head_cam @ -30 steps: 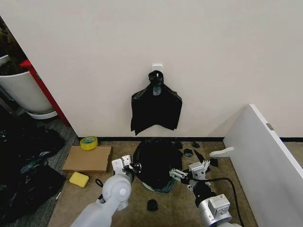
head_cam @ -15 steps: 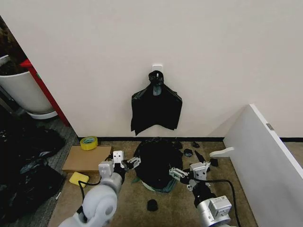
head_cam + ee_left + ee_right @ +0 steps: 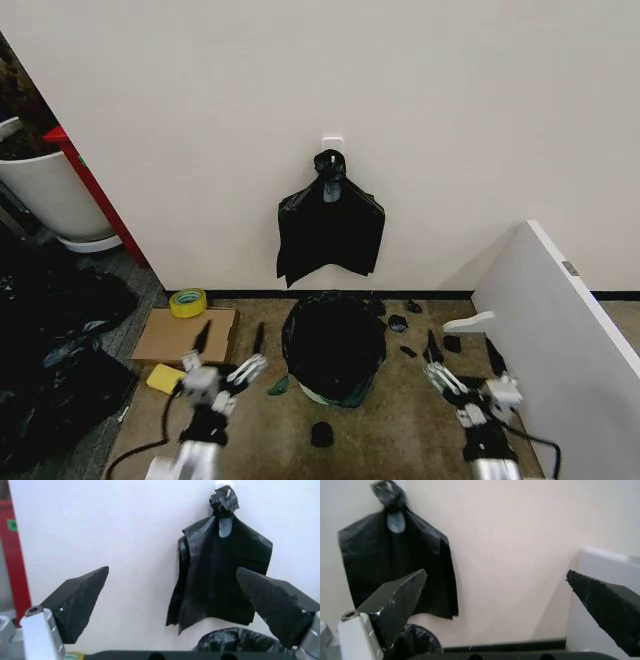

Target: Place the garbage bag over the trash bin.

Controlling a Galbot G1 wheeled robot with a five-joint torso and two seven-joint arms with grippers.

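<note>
Draped over the trash bin point(image 3: 338, 393): the garbage bag point(image 3: 333, 343), midway between both pincers, touching neither. Left pincer point(image 3: 229, 352) spread wide, empty, just left of the bag. Right pincer point(image 3: 462, 354) likewise gaping, empty, well apart rightward.

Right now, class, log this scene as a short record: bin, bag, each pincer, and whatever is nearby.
trash bin: on the floor by the wall, pale base showing
garbage bag: draped over the bin, covering its top
left pincer: open, empty, left of the bin
right pincer: open, empty, right of the bin
nearby: knotted black bundle hanging on the wall; tape roll on cardboard
</note>
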